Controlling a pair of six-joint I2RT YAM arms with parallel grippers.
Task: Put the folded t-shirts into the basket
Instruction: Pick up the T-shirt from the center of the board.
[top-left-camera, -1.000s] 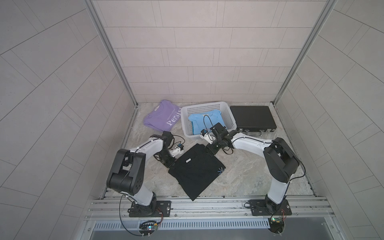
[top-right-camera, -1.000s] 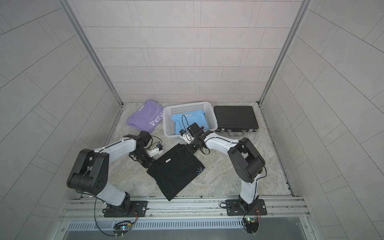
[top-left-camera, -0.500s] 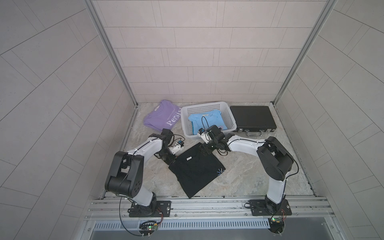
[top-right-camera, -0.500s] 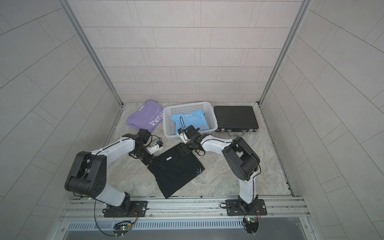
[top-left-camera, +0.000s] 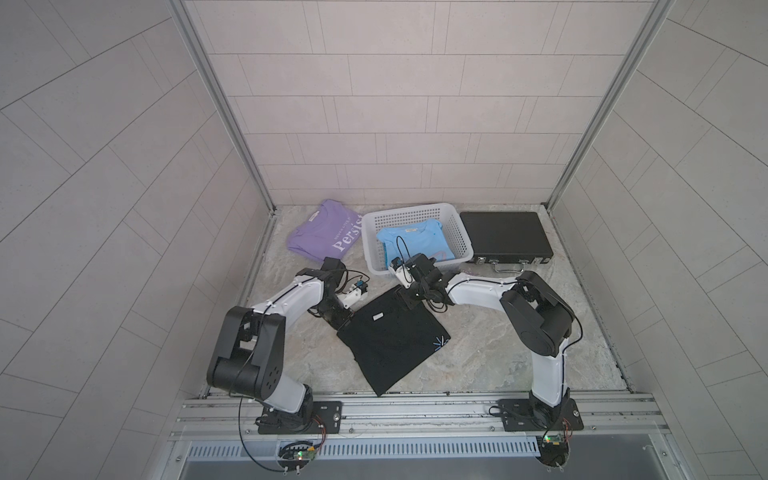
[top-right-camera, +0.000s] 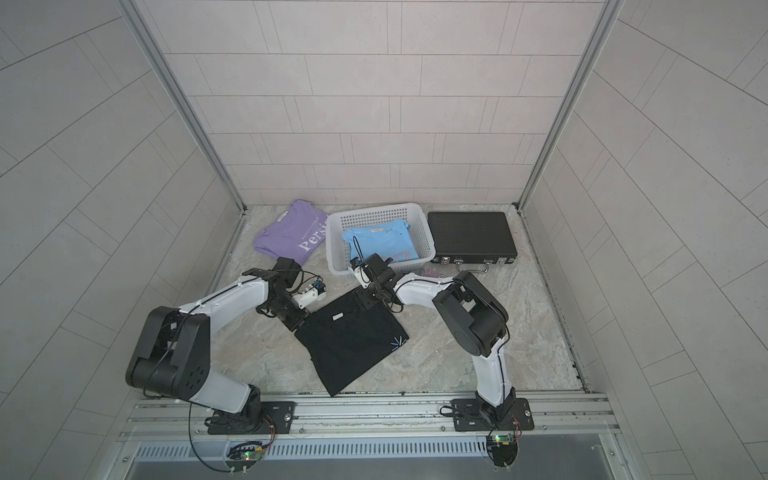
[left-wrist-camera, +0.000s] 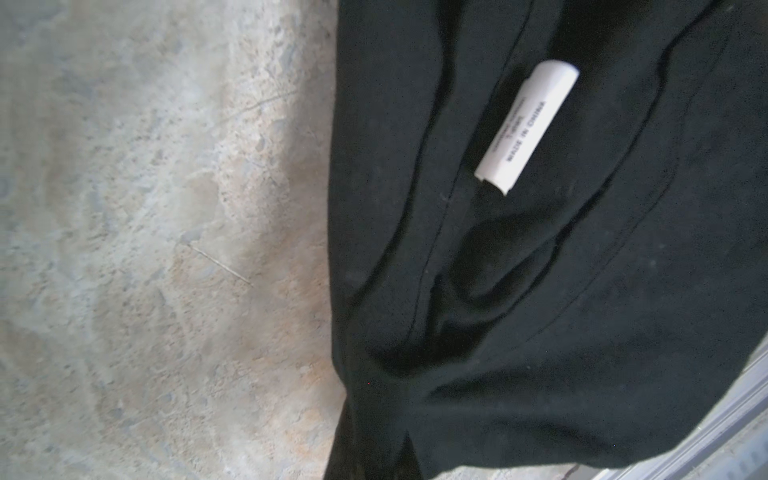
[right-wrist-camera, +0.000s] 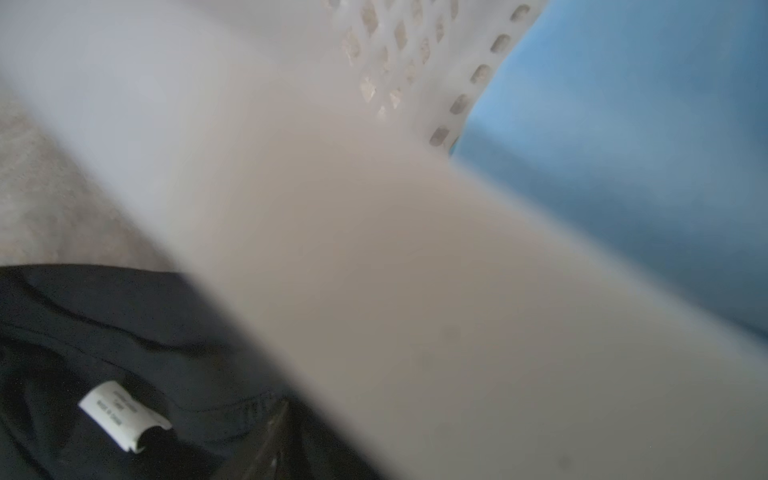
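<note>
A black folded t-shirt (top-left-camera: 390, 336) (top-right-camera: 353, 336) lies flat mid-table, its white label (left-wrist-camera: 525, 124) showing. My left gripper (top-left-camera: 343, 326) (top-right-camera: 297, 324) is shut on its left corner, and the cloth (left-wrist-camera: 540, 291) bunches there. My right gripper (top-left-camera: 409, 297) (top-right-camera: 365, 301) sits low at the shirt's far corner, just in front of the white basket (top-left-camera: 415, 208) (top-right-camera: 376, 208). One dark finger (right-wrist-camera: 266, 440) rests on the black cloth (right-wrist-camera: 124, 332); its jaw gap is hidden. A light blue t-shirt (top-left-camera: 415, 241) (top-right-camera: 380, 243) (right-wrist-camera: 623, 145) lies in the basket. A lilac "Persist" t-shirt (top-left-camera: 320, 232) (top-right-camera: 286, 232) lies left of it.
A flat black case (top-left-camera: 505, 237) (top-right-camera: 471, 235) with metal latches lies right of the basket at the back. The basket's blurred rim (right-wrist-camera: 332, 249) fills much of the right wrist view. Tiled walls close in the table on three sides; a metal rail runs along the front.
My right gripper has moved a little left along the black shirt's back right edge to its far corner. The left gripper has stayed at the shirt's left corner.
</note>
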